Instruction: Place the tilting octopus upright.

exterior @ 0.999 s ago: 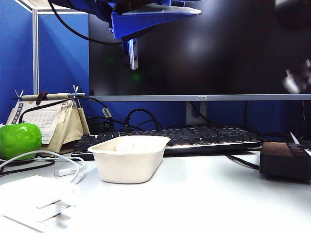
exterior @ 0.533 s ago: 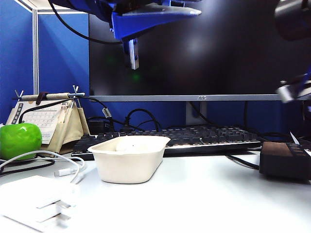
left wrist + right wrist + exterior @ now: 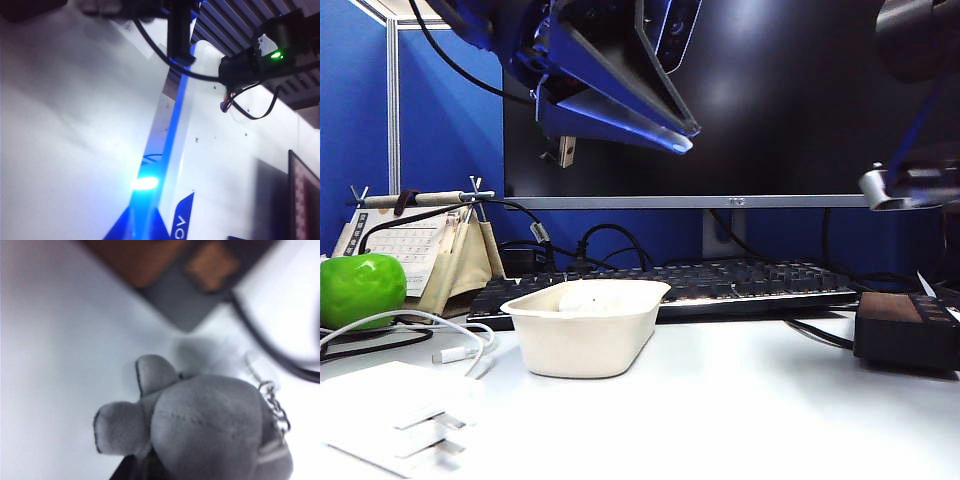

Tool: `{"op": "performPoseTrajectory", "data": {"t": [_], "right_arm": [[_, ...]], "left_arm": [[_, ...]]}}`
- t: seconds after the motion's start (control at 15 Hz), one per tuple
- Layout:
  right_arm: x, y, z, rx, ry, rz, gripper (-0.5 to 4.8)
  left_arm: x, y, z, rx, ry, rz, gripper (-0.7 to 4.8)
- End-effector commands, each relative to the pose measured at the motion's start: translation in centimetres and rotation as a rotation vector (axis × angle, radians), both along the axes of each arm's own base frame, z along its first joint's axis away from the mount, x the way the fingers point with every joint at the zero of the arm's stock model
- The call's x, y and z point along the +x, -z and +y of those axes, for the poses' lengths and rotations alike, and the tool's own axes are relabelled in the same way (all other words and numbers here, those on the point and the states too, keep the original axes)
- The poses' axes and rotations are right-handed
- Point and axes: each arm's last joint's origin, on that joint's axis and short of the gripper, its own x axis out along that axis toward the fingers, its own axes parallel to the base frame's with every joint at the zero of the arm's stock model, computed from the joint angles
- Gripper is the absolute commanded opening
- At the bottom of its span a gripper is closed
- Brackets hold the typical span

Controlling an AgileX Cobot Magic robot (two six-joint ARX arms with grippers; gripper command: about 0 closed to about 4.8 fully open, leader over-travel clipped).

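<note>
The octopus, a small grey plush with stubby tentacles and a keyring chain, fills the near part of the right wrist view. My right gripper is shut on it and holds it above the white table, close to the dark box. In the exterior view the right arm hangs high at the right edge, and the octopus is out of sight there. My left gripper hovers high above the white tray, nearly shut and empty; one blue finger shows in its wrist view.
A pale lump shows over the tray's rim. A keyboard and monitor stand behind. At the left are a green apple, a calendar stand, cables and a white charger. The dark box sits at the right.
My left gripper's wrist has turned, so its blue fingers now slant down to the right. The right arm's end has shifted left and lower at the right edge.
</note>
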Motion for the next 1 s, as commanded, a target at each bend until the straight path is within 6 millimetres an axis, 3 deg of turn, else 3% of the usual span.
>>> {"op": "performPoseTrajectory", "data": {"t": [0.07, 1.0], "right_arm": [[-0.1, 0.0, 0.2, 0.066, -0.004, 0.027, -0.01], [-0.9, 1.2, 0.5, 0.242, 0.011, 0.134, -0.01]], "left_arm": [[0.2, -0.4, -0.2, -0.037, 0.017, -0.051, 0.56], [0.4, -0.4, -0.3, -0.042, 0.052, -0.164, 0.49]]}}
